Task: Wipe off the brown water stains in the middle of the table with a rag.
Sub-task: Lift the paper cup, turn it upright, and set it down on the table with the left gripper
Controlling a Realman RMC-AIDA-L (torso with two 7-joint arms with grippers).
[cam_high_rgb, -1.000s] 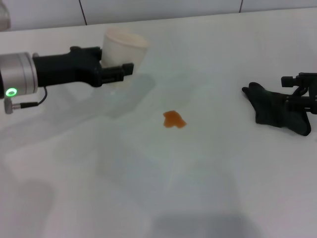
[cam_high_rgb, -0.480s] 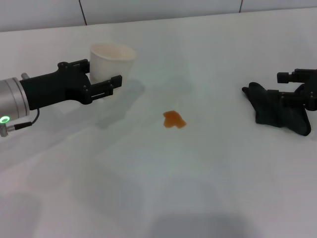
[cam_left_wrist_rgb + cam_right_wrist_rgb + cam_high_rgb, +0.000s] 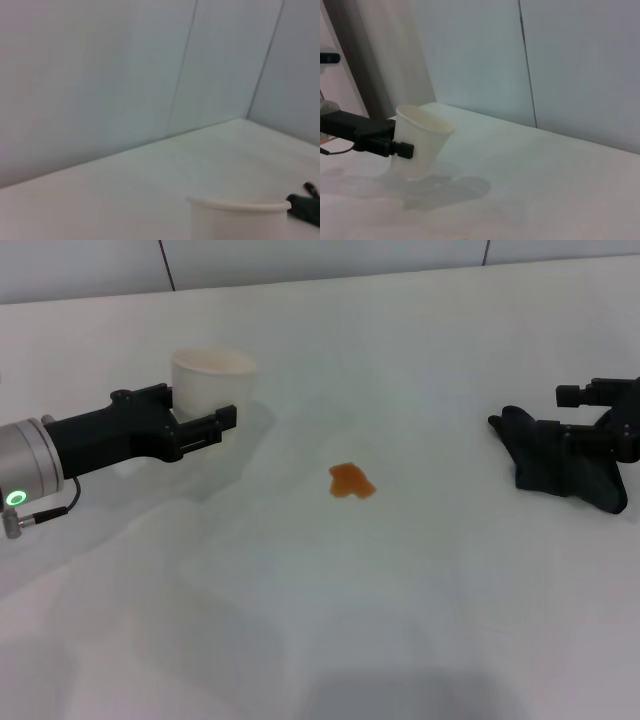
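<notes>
The brown water stain [image 3: 351,481] is a small orange-brown blotch in the middle of the white table [image 3: 400,620]. The dark rag [image 3: 553,464] lies bunched at the right. My right gripper [image 3: 588,418] is open with its fingers astride the rag's right part. My left gripper [image 3: 200,406] is shut on a pale paper cup [image 3: 212,378] at the far left, held tilted and low over the table. The cup also shows in the left wrist view [image 3: 235,220] and in the right wrist view [image 3: 420,145].
A tiled wall [image 3: 300,260] runs along the table's far edge. In the left wrist view the rag [image 3: 304,207] shows dark beyond the cup.
My left gripper has carried the cup left, toward me and lower. My right gripper has stayed in place at the rag. The stain and the rag have not moved.
</notes>
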